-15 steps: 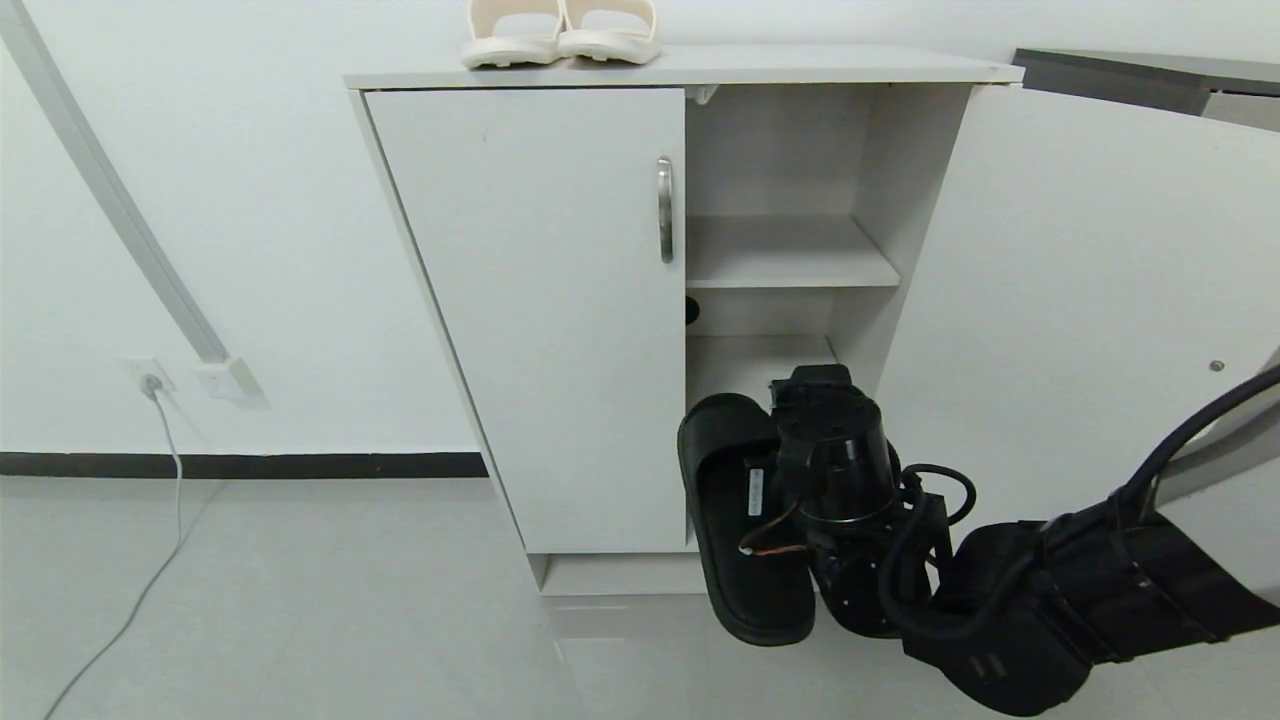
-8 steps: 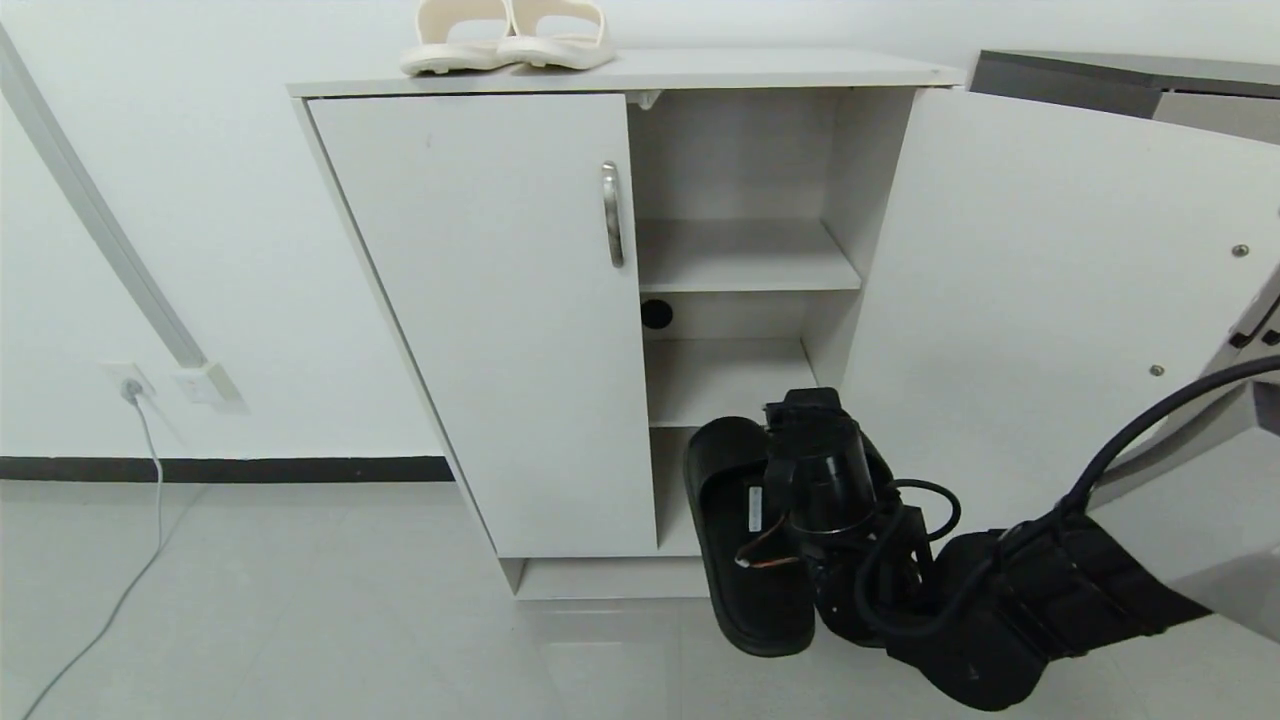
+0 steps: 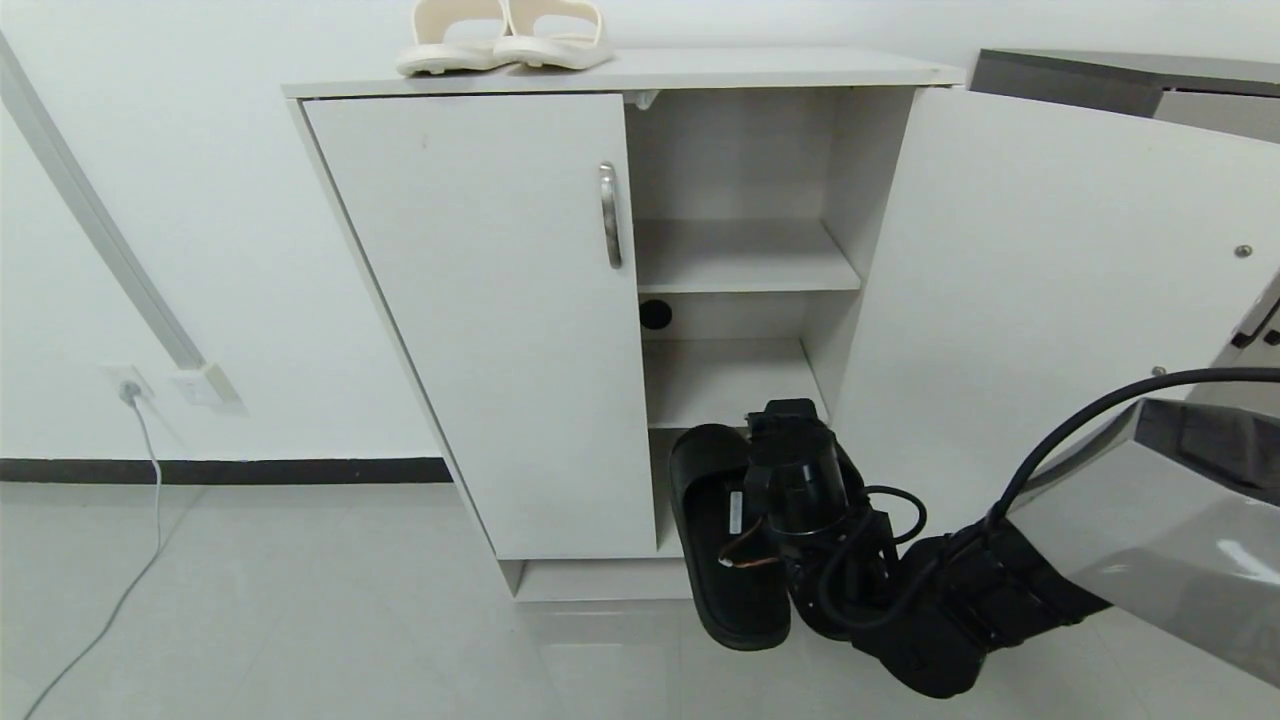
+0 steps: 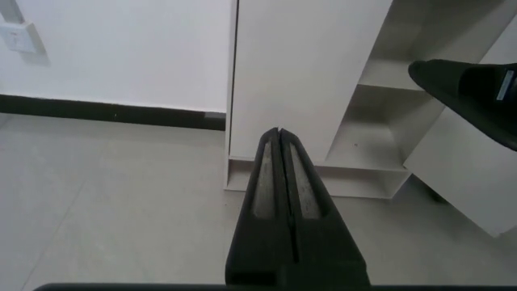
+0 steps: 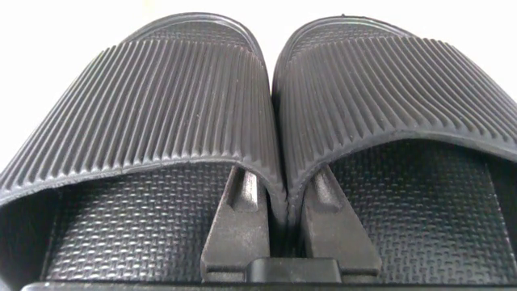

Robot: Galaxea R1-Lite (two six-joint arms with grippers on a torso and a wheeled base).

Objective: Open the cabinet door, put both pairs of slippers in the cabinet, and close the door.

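A pair of black slippers [image 3: 725, 540] hangs upright, side by side, in front of the lowest opening of the white cabinet [image 3: 620, 72]. My right gripper [image 5: 279, 217] is shut on the black slippers, its fingers [image 5: 238, 218] pinching the two straps' inner edges. The cabinet's right door [image 3: 1020, 280] stands wide open; the left door [image 3: 490, 300] with its metal handle [image 3: 608, 215] is closed. A pair of white slippers [image 3: 505, 40] lies on the cabinet top. My left gripper [image 4: 279, 174] is shut and empty, low over the floor before the cabinet [image 4: 299, 73].
Two bare shelves [image 3: 740, 260] [image 3: 725, 385] show inside the open half. A wall socket with a cable [image 3: 128, 390] is at the far left. A grey unit [image 3: 1120, 80] stands behind the open door. Open floor lies left of the cabinet.
The head view shifted, so the cabinet sits further left in the picture. My right gripper with the black slippers has moved slightly left, closer to the lowest opening.
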